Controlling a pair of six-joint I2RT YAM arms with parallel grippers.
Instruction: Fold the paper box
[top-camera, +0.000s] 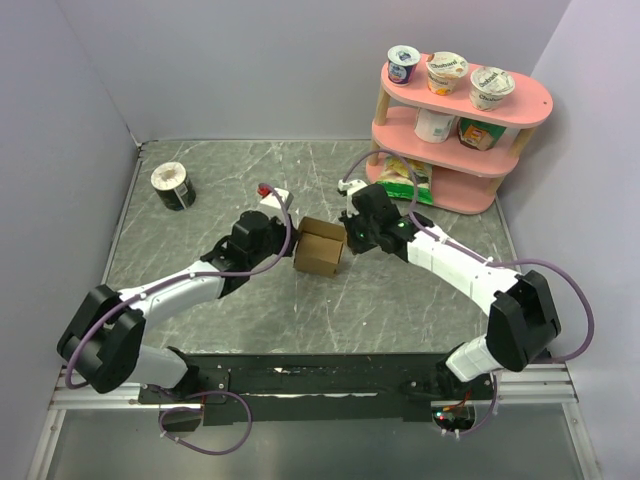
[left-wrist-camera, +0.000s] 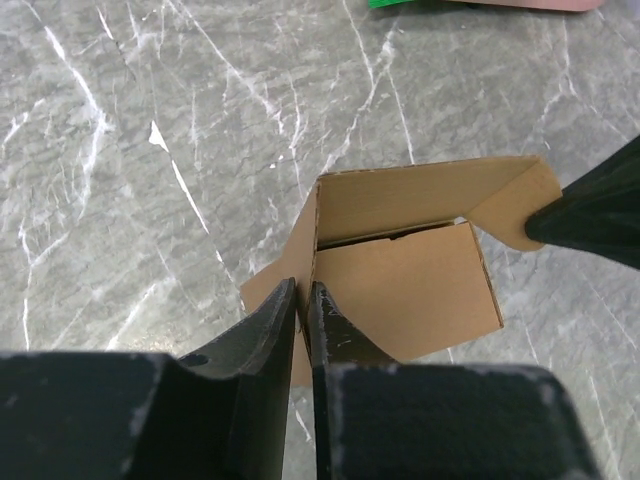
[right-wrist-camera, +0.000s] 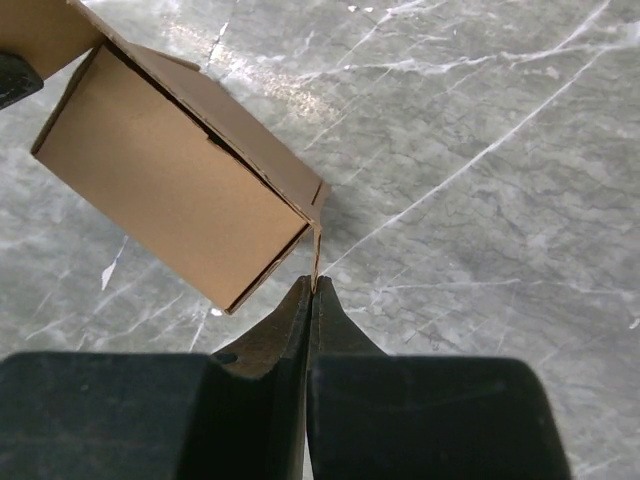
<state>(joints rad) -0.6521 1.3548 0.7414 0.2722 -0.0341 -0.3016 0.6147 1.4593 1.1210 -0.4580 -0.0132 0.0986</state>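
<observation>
The paper box (top-camera: 320, 247), plain brown cardboard and partly folded into a small cuboid, sits mid-table between both arms. My left gripper (top-camera: 293, 240) is at its left side. In the left wrist view that gripper (left-wrist-camera: 303, 290) is closing on a side flap of the box (left-wrist-camera: 400, 285), with the top flap still raised. My right gripper (top-camera: 348, 235) is at the box's right side. In the right wrist view it (right-wrist-camera: 313, 285) is shut on the thin edge of a flap hanging off the corner of the box (right-wrist-camera: 170, 190).
A pink three-tier shelf (top-camera: 530, 100) with yogurt cups stands at the back right, with a green snack packet (top-camera: 405, 180) at its foot. A round black-and-white tub (top-camera: 173, 186) lies at the back left. Walls close in both sides.
</observation>
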